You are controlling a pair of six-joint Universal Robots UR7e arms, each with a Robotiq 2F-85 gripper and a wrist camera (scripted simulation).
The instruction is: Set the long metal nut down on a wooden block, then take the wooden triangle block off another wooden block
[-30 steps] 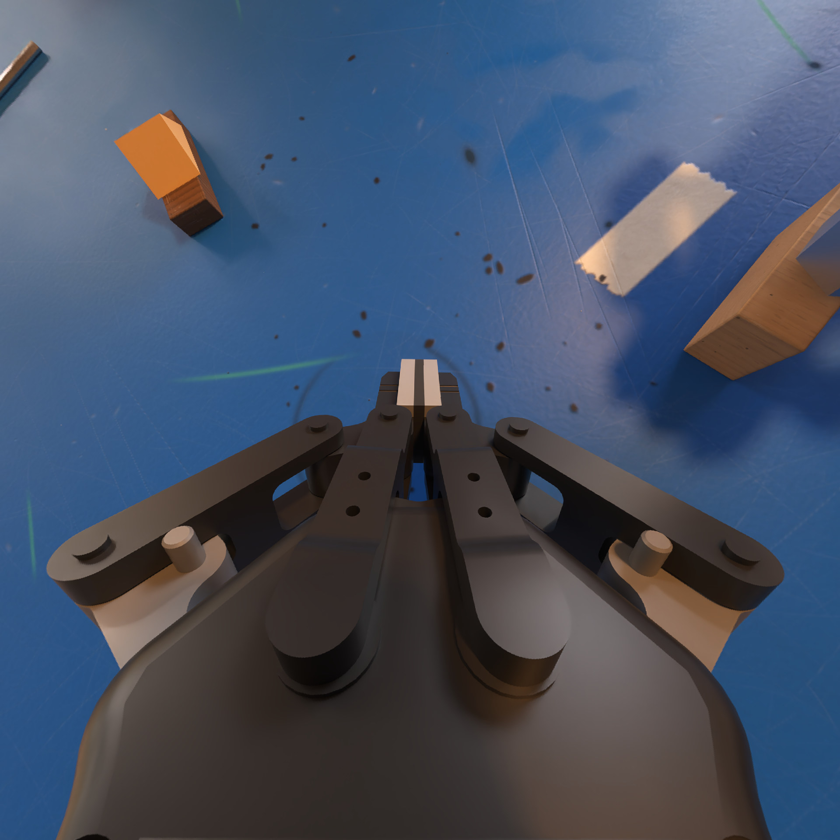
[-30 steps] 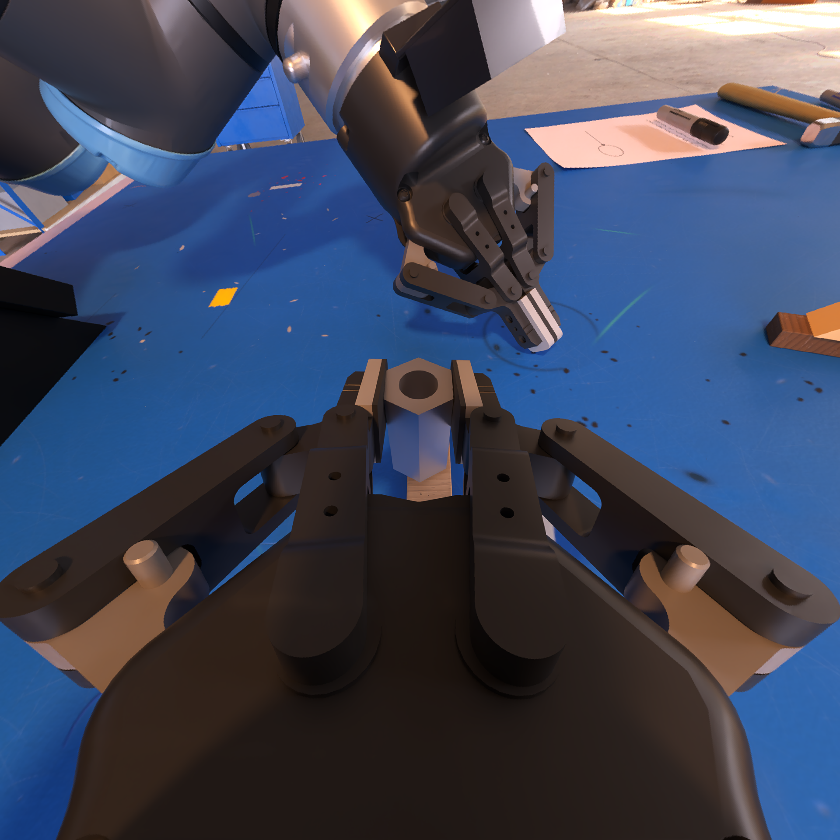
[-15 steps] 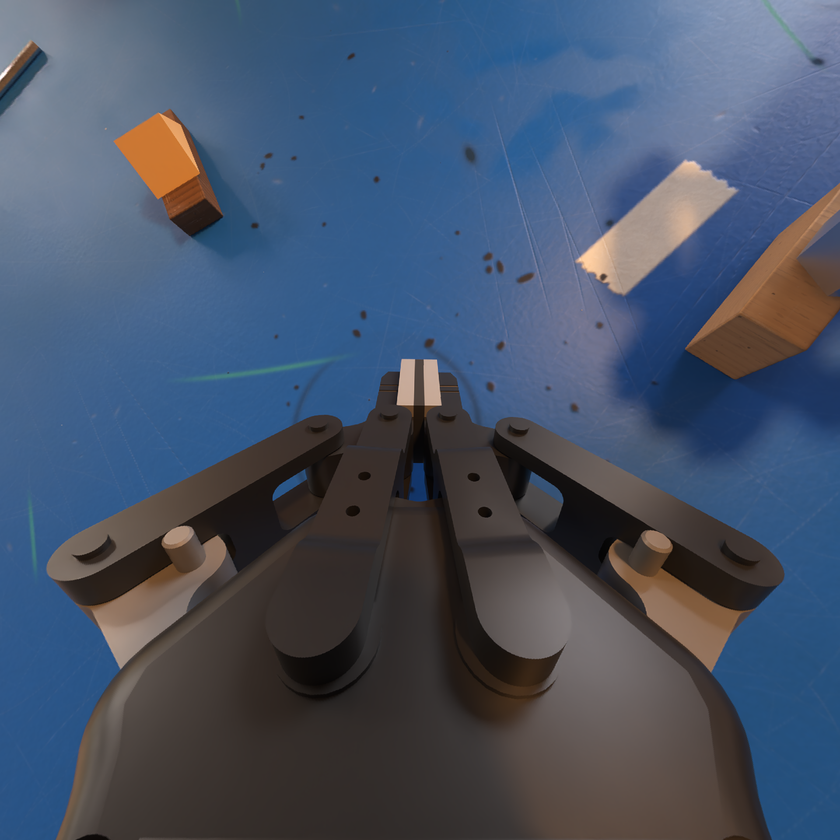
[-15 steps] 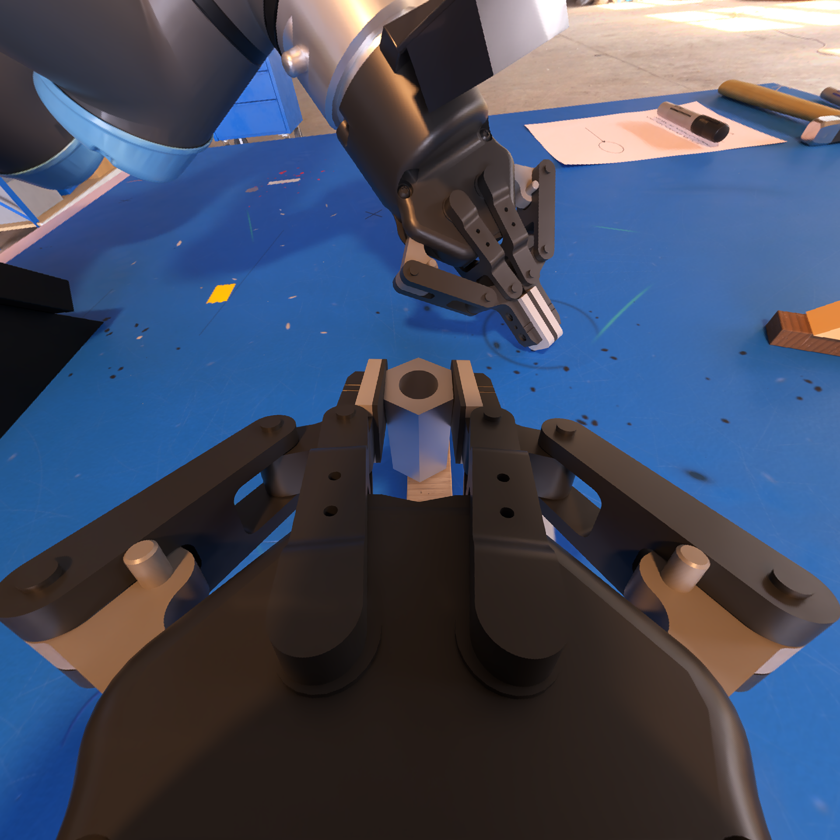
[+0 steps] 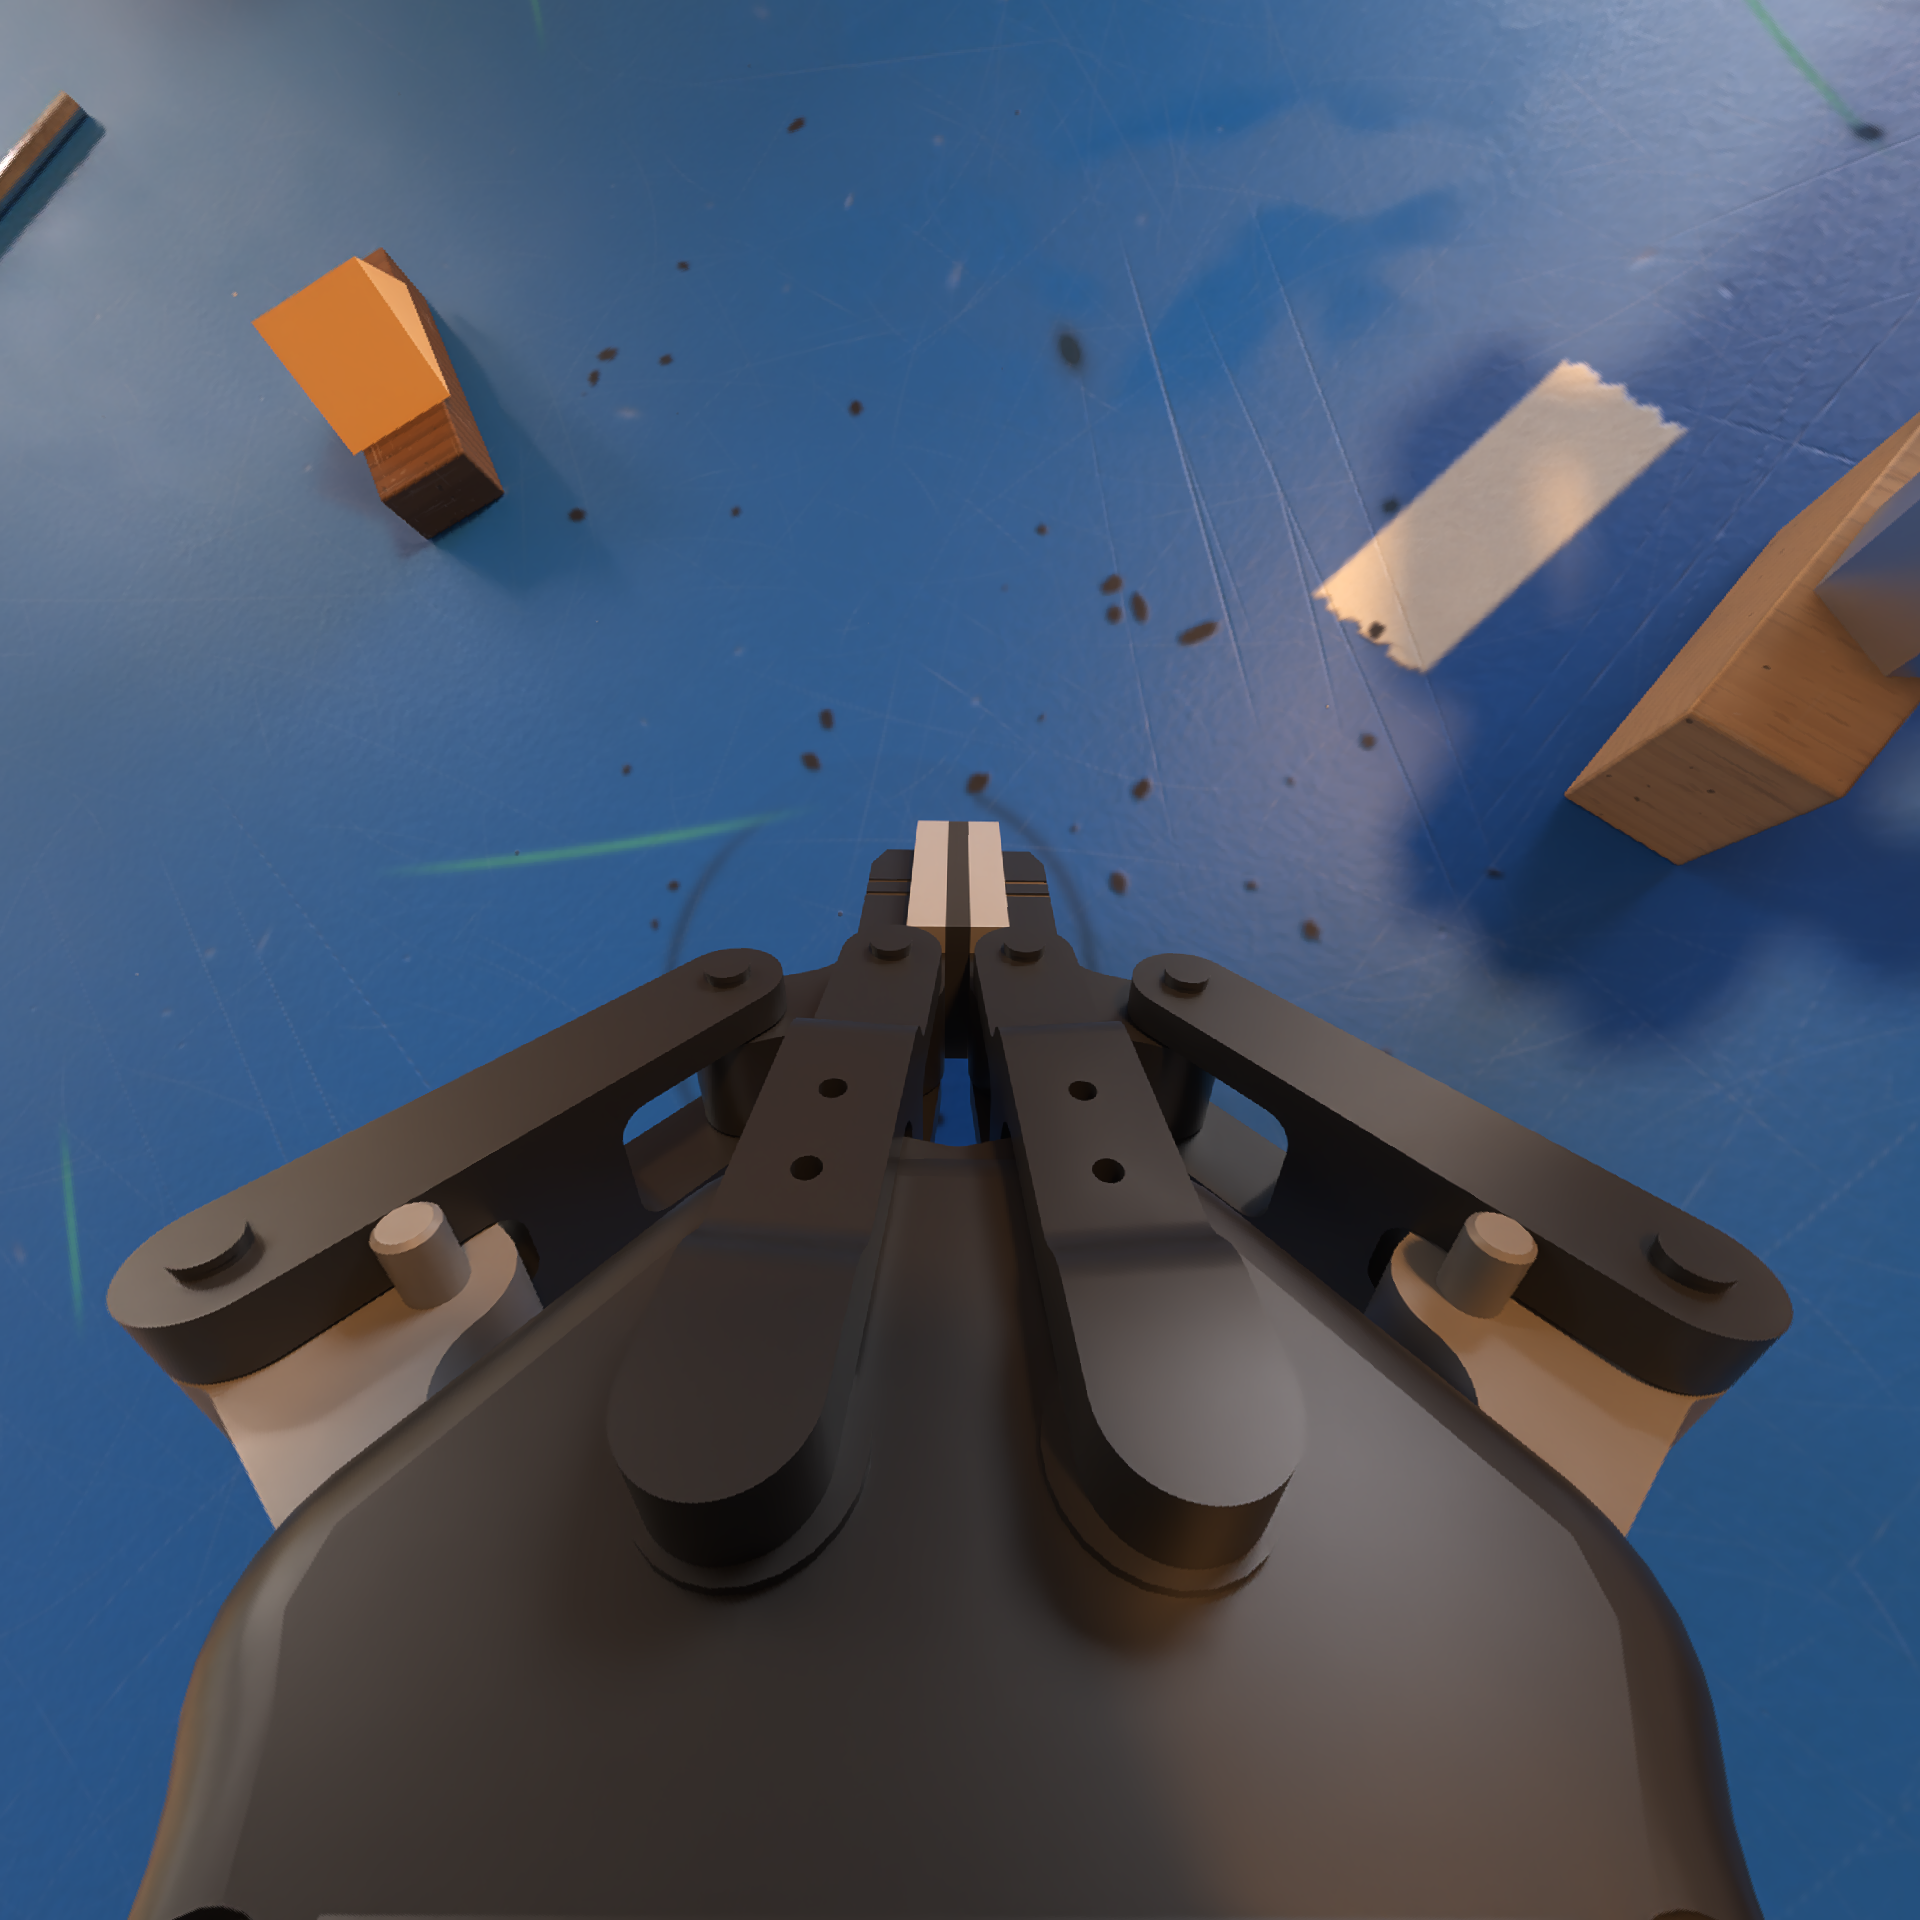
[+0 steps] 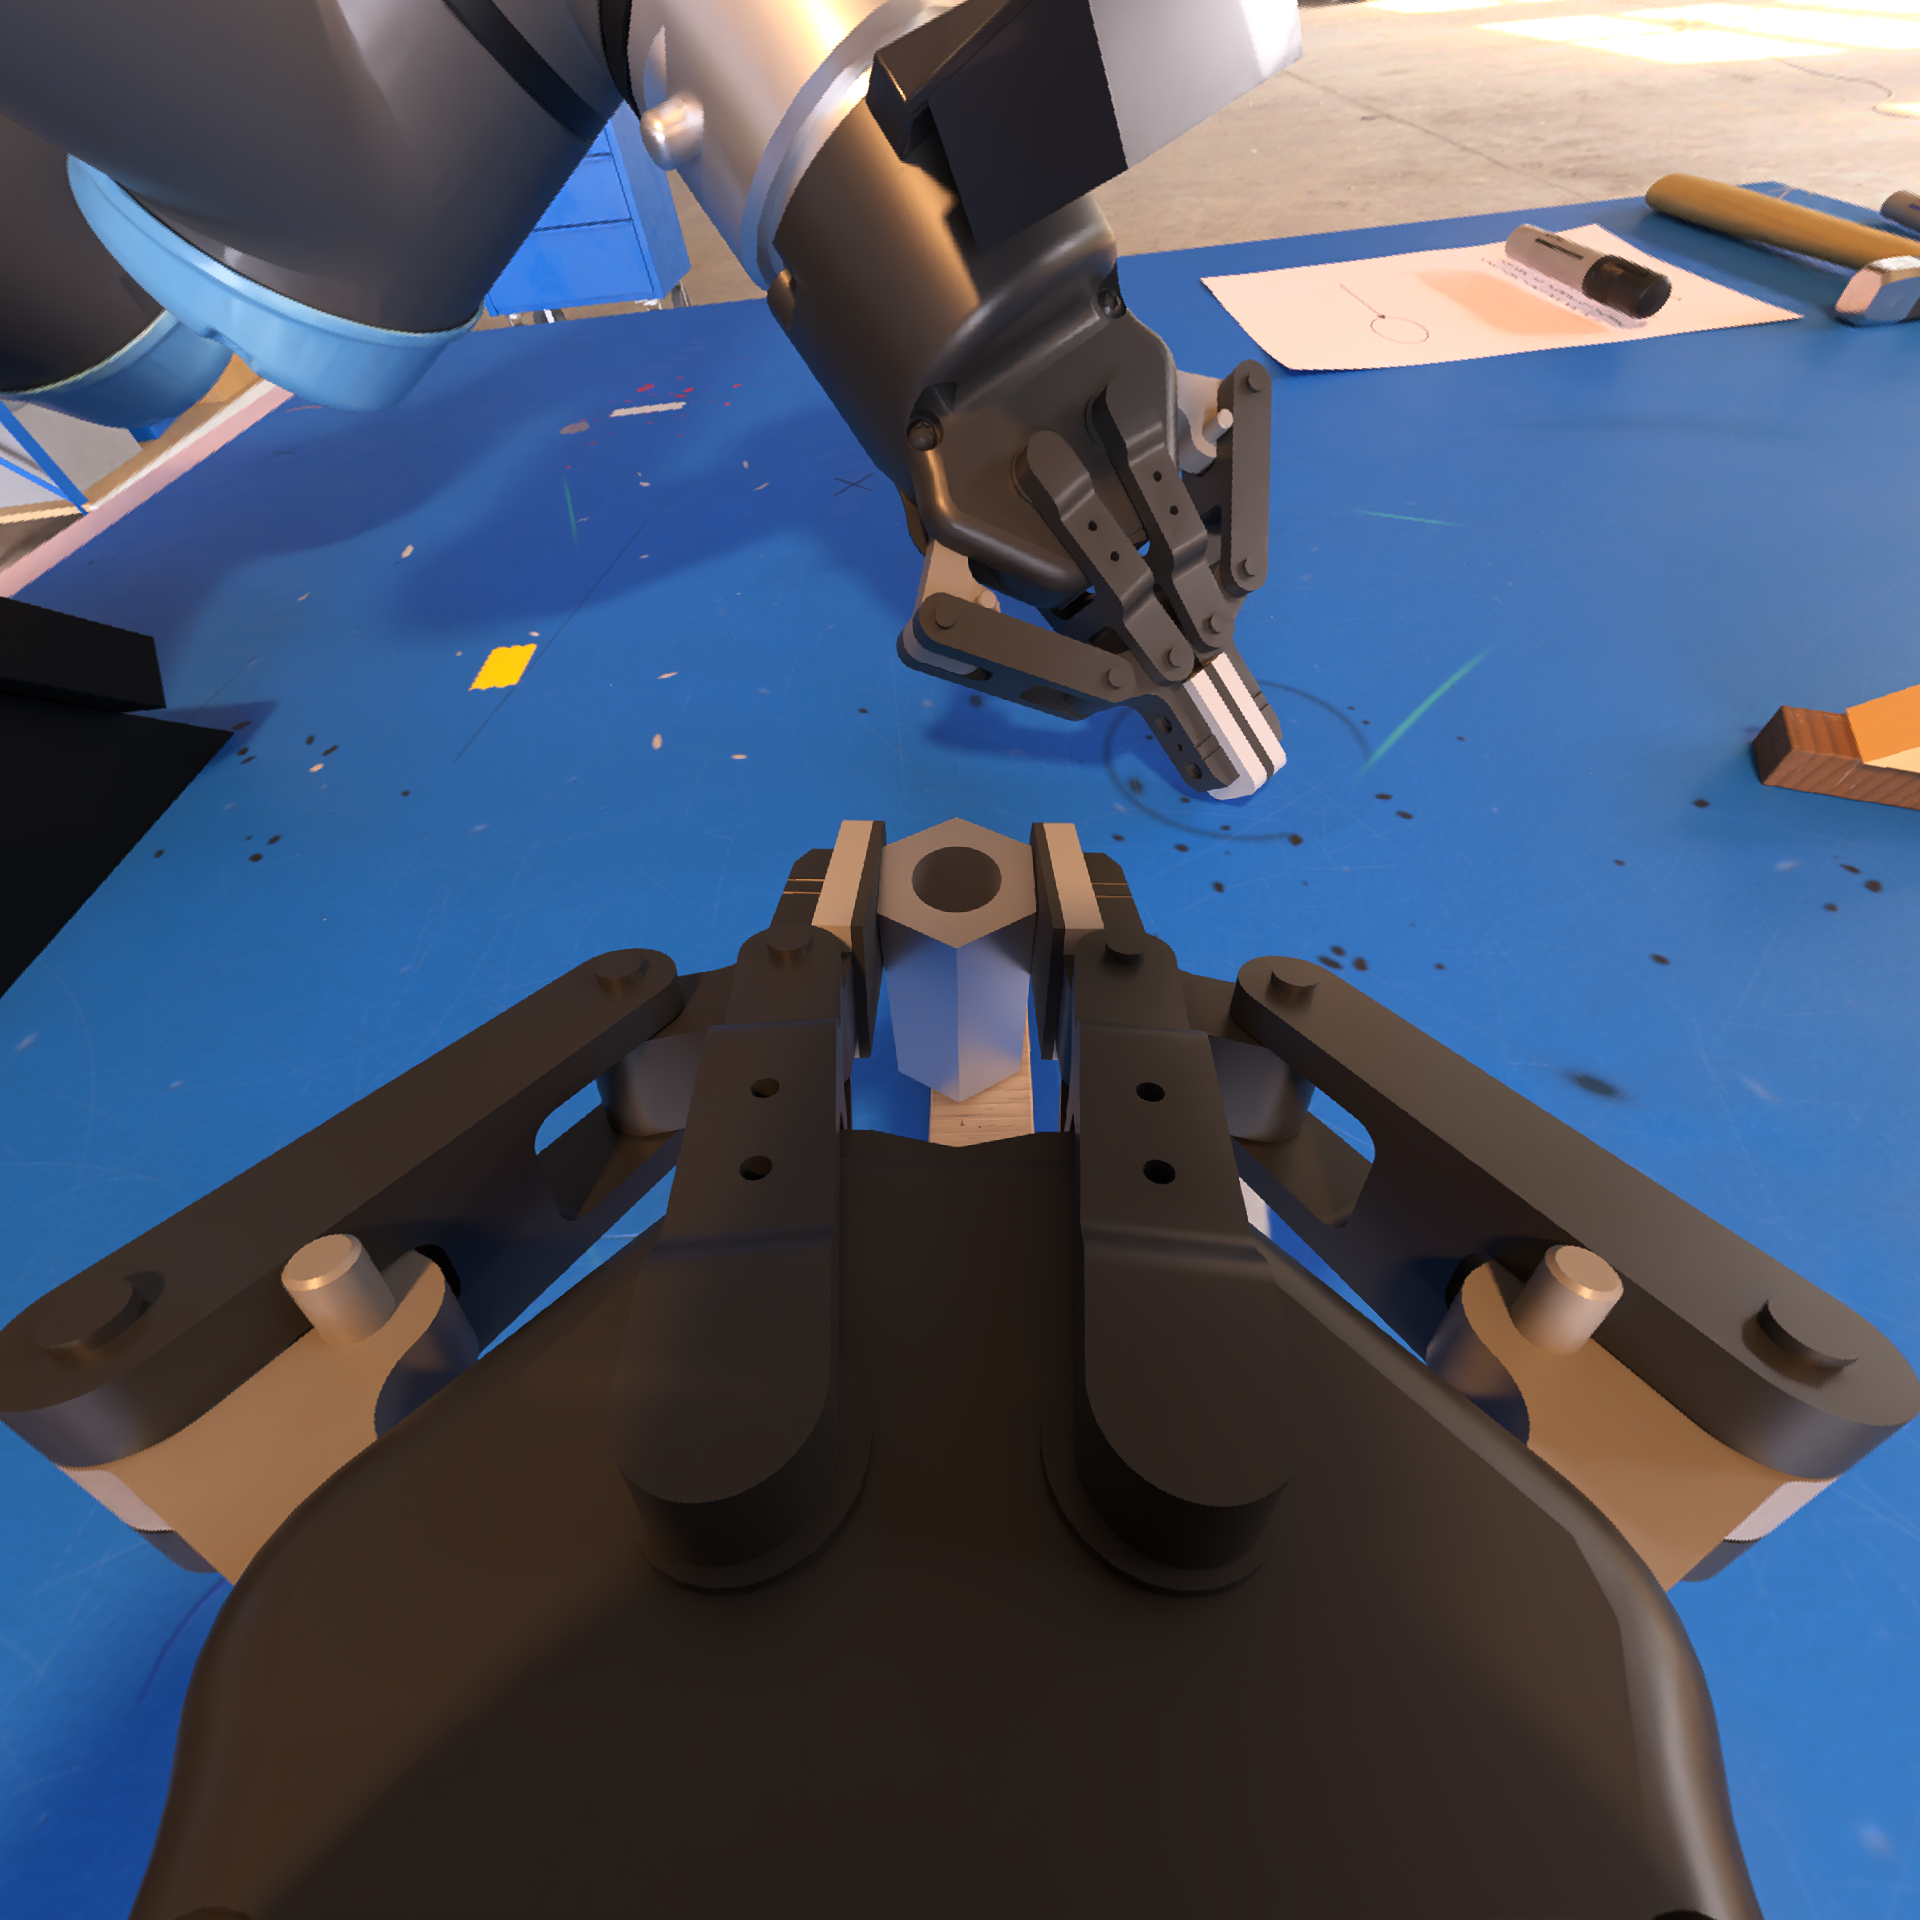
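Note:
My right gripper [image 6: 956, 868] is shut on the long metal nut [image 6: 951, 1003], a grey hexagonal piece held upright. Its lower end meets a light wooden block [image 6: 977, 1117] directly below. In the left wrist view this block [image 5: 1756, 717] lies at the right edge with the nut [image 5: 1870, 608] on it. The orange wooden triangle block [image 5: 353, 358] sits on a dark wooden block [image 5: 436, 483] at the upper left, well away from my left gripper [image 5: 957, 873], which is shut, empty and low over the blue table. The left gripper [image 6: 1231, 727] also shows in the right wrist view.
A strip of pale tape [image 5: 1496, 514] lies between the left gripper and the light block. A metal rod [image 5: 36, 156] is at the far upper left. A paper sheet [image 6: 1351, 312], a marker [image 6: 1590, 275] and a hammer [image 6: 1787, 234] lie at the far right. A black object [image 6: 62, 727] is at the left.
Almost nothing: the right wrist view has shifted very slightly. Both grippers stay shut where they were.

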